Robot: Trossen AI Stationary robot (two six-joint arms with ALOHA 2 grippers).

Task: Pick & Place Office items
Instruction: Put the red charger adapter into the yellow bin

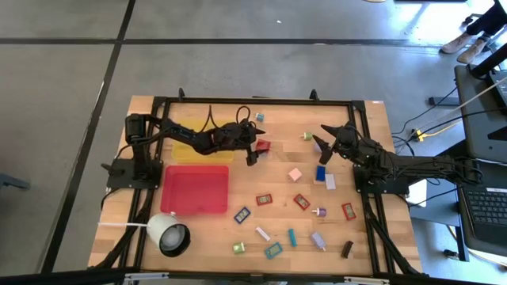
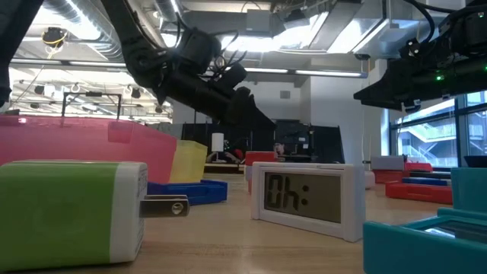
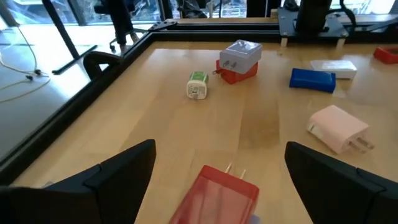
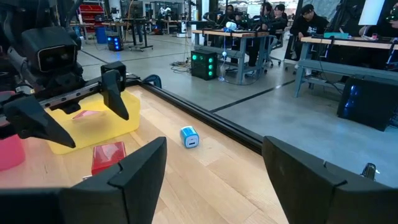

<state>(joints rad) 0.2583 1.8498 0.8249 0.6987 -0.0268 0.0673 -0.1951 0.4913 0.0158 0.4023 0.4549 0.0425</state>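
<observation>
Early going here, by the look of it: the office items (image 1: pixel 295 203) lie scattered over the right and near part of the table (image 1: pixel 372 142), about twenty small plugs, blocks and clips. The red tray (image 1: pixel 195 189) looks bare; the yellow tray (image 1: pixel 190 150) shows what may be one pink piece in the right wrist view, hard to confirm. So nearly everything is left to sort.

The left gripper (image 1: pixel 254 153) reaches out past the yellow tray, its jaws spread wide and pointing nearly level toward a red plug (image 1: pixel 263 145) lying on the table between them. In the left wrist view that red plug (image 3: pixel 214 196) sits squarely between the two dark fingers (image 3: pixel 115 177), not gripped yet. My read: it is lined up for a grasp.

The right gripper (image 1: pixel 323 147) hovers over the far middle of the table, jaws also wide and holding nothing, near a blue block (image 1: pixel 321 172) and a pink plug (image 1: pixel 295 174). A white cup with a cord (image 1: pixel 169 235) stands at the near left corner.
</observation>
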